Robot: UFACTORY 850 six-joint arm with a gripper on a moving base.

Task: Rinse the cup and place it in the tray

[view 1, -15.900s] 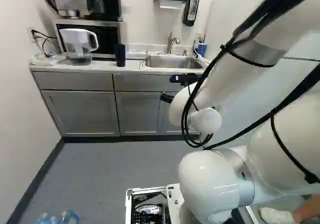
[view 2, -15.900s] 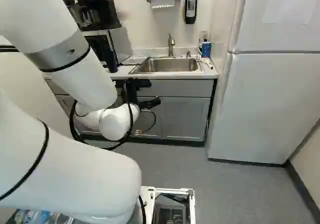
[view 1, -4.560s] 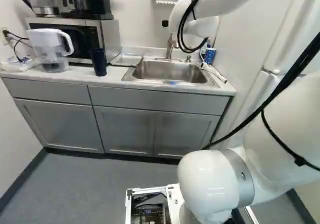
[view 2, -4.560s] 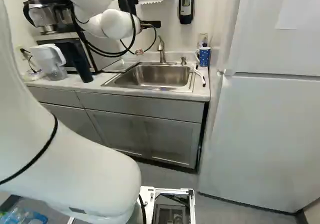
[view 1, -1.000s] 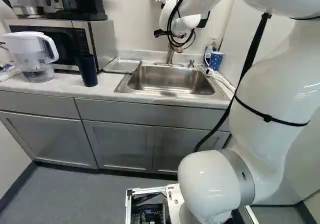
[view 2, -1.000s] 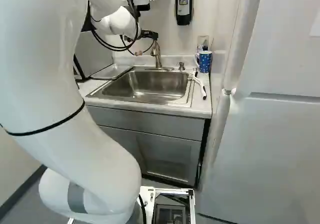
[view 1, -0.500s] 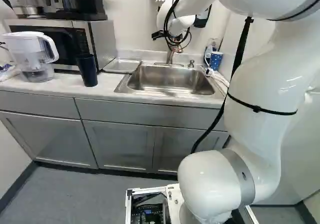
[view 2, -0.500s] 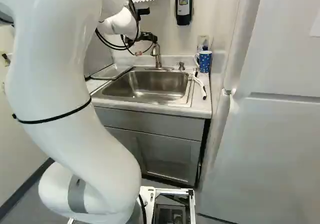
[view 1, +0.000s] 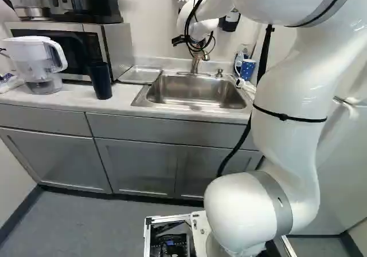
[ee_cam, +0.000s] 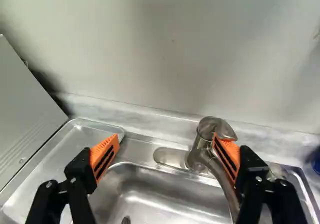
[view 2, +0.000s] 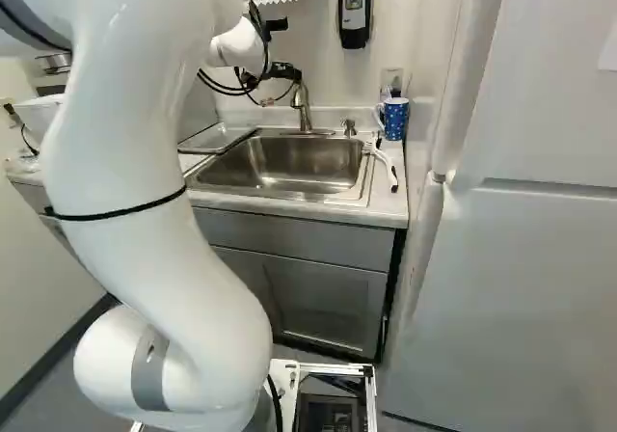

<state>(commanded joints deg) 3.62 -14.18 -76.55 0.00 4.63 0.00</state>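
My gripper (view 2: 285,71) hangs near the faucet (view 2: 304,109) in the right base view. In the wrist view the gripper (ee_cam: 165,143) is open, nothing between its pads; one pad overlaps the faucet (ee_cam: 212,129), and I cannot tell whether they touch. The metal tray (ee_cam: 77,144) lies flat beside the sink, ahead of the other finger. Under the gripper is the sink (ee_cam: 165,196), with a small dark object (ee_cam: 126,220) partly visible. A dark blue cup (view 1: 100,80) stands upright on the counter, left of the tray in the left base view. A blue dotted mug (view 2: 394,119) stands beyond the sink's opposite side.
A microwave (view 1: 77,49) with a coffee maker on top and a water pitcher (view 1: 40,65) stand at the counter's left. A white brush-like item (view 2: 384,162) lies right of the sink. The refrigerator (view 2: 511,278) rises at the right. Wall dispensers (view 2: 354,8) hang above the sink.
Over the last second my arm has swung slightly left in the left base view, the gripper shifting a little left and down. Since the older frames the base has moved closer to the counter.
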